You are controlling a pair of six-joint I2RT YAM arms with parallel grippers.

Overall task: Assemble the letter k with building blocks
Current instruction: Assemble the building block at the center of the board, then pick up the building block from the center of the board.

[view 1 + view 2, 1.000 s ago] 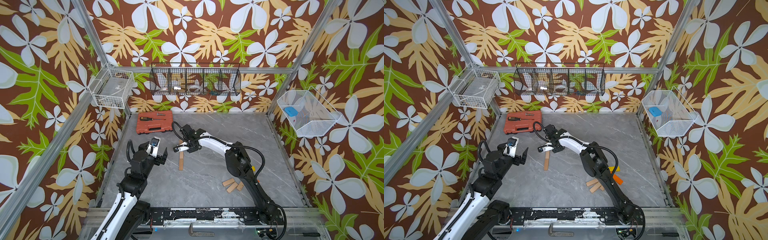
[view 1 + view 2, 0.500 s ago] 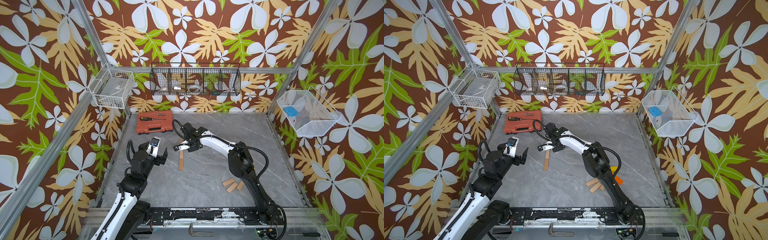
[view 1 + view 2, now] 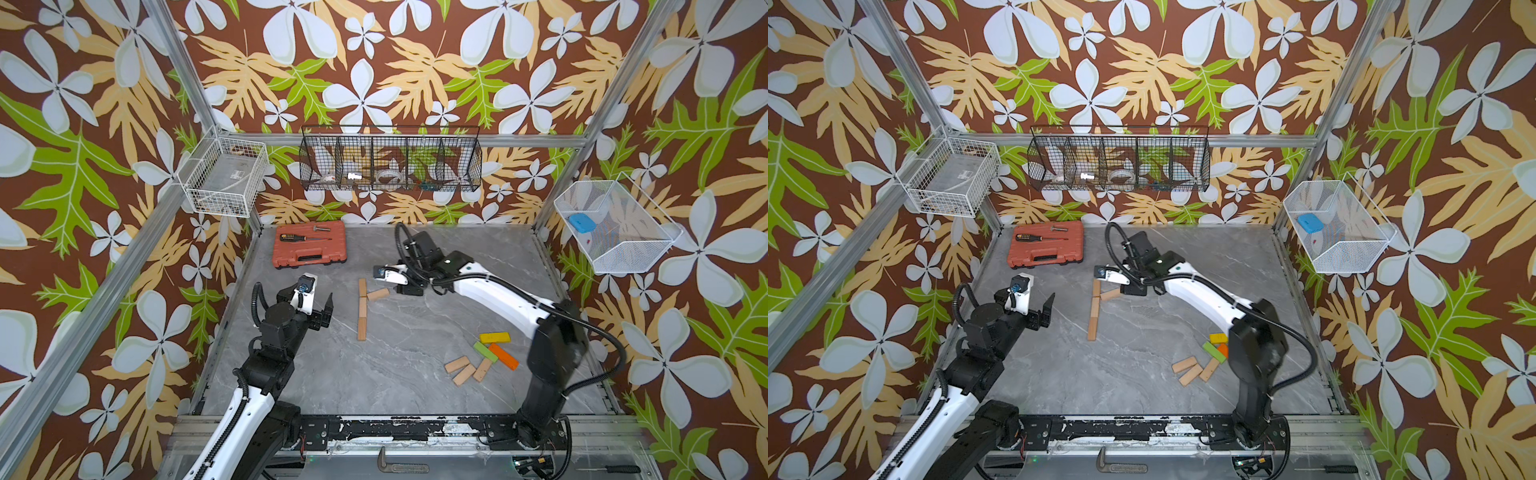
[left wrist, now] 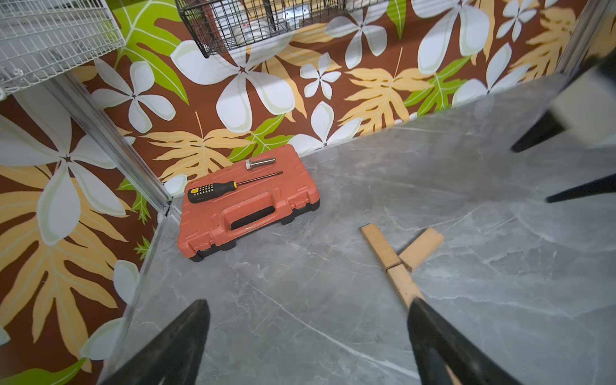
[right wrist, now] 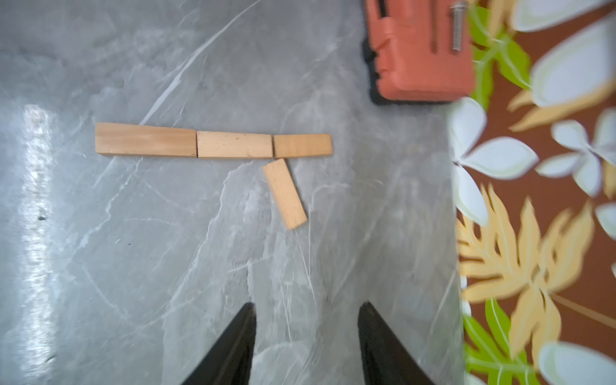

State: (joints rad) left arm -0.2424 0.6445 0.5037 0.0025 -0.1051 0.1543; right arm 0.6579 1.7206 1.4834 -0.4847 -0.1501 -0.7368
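Three plain wood building blocks [image 3: 362, 309] lie end to end in a straight line mid-table. A fourth wood plank [image 3: 377, 294] slants off it near the far end, its tip at the line [image 5: 285, 193]. My right gripper [image 3: 405, 289] hovers just right of that slanted plank, open and empty [image 5: 307, 305]. My left gripper [image 3: 318, 297] hangs left of the line, open wide with only table between its fingers [image 4: 308, 303]. Yellow [image 3: 494, 337], green [image 3: 485, 351] and orange [image 3: 503, 356] blocks and three wood ones [image 3: 464, 370] lie loose at the front right.
A red-orange tool case [image 3: 309, 249] with a screwdriver and a bolt on top sits at the back left. Wire baskets hang on the back wall [image 3: 390, 164], the left wall [image 3: 224, 178] and the right wall [image 3: 615, 228]. The right arm's elbow [image 3: 557, 345] stands beside the loose pile.
My right gripper has opened, left the slanted plank on the table against the line, and drawn back to the right. The left arm has hardly moved.
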